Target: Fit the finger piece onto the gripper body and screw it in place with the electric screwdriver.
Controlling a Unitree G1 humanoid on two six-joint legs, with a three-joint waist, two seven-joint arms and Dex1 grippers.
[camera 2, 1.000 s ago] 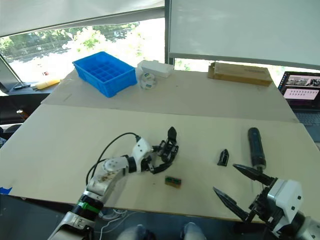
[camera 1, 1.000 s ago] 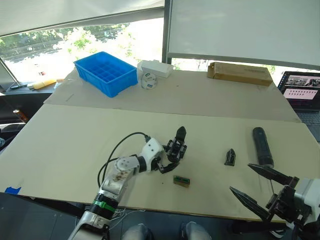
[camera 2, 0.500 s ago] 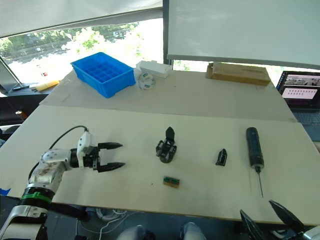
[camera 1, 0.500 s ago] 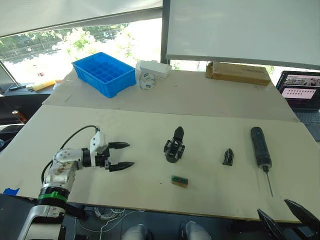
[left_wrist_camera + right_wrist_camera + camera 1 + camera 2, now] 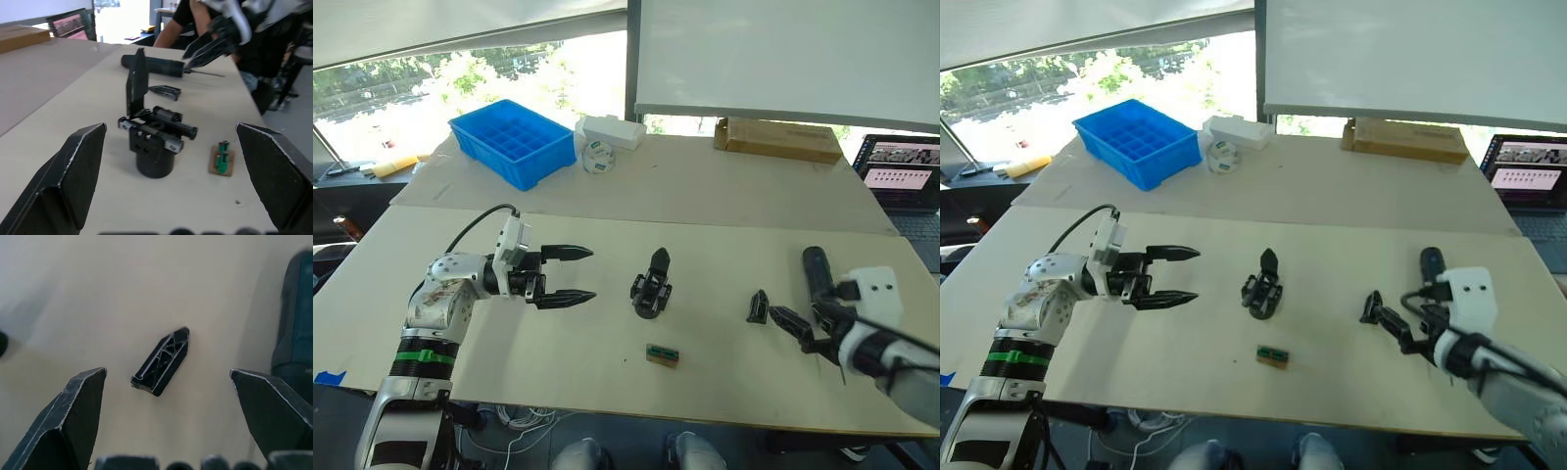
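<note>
— What sits at the far left of the table?
— The left gripper [image 5: 573, 274], hovering over the table [image 5: 705, 235] with its fingers spread wide and nothing between them. They point toward the body [image 5: 651, 286].

— And the body itself?
— It stands upright on its round base near the middle of the table, one pointed finger sticking up. It is well apart from the left gripper. In the left wrist view it stands between the two open fingers, farther along the table.

— Anything close to it?
— A small tan-and-green block [image 5: 662, 354] lies flat on the table, nearer the front edge, just right of the body.

— Where is the finger piece?
— The finger piece [image 5: 759, 306] lies on the table to the right of the body, by itself. The right gripper [image 5: 800, 329] is just beside it, fingers apart, gripping nothing. In the right wrist view the piece lies between the two spread fingertips, untouched.

— And the screwdriver?
— The screwdriver [image 5: 817, 272] lies flat on the table right of the finger piece, partly hidden behind the right gripper.

— Farther back?
— A blue bin [image 5: 512, 142] at the left, a cardboard box [image 5: 775, 140] to the right.
</note>
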